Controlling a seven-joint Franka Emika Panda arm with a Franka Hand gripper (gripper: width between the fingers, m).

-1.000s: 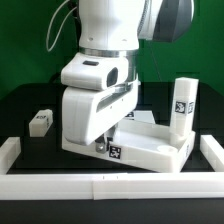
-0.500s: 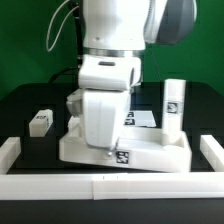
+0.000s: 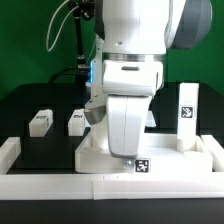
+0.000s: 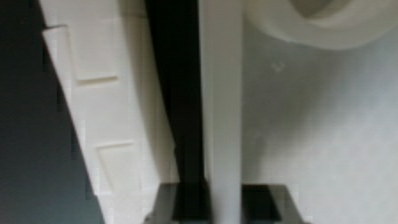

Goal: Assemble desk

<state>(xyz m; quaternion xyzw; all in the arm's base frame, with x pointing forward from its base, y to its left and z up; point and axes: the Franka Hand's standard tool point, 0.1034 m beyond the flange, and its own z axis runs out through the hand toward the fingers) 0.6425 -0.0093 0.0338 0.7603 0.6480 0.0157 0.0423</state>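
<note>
While a green wall backs the black table, fingers pinch the panel.

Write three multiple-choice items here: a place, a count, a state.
1. The upright leg block stands: A. on the desk panel, exterior view's right; B. on a white border bar; C. atop the arm.
2. Leg blocks loose on the black table: A. none; B. two; C. four.
3. The gripper is: A. open; B. shut on the panel's rim; C. out of sight.
Answers: 1 A, it rises from the panel's corner; 2 B, both lie at the exterior view's left; 3 B, the wrist view shows fingers flanking the rim.
</note>
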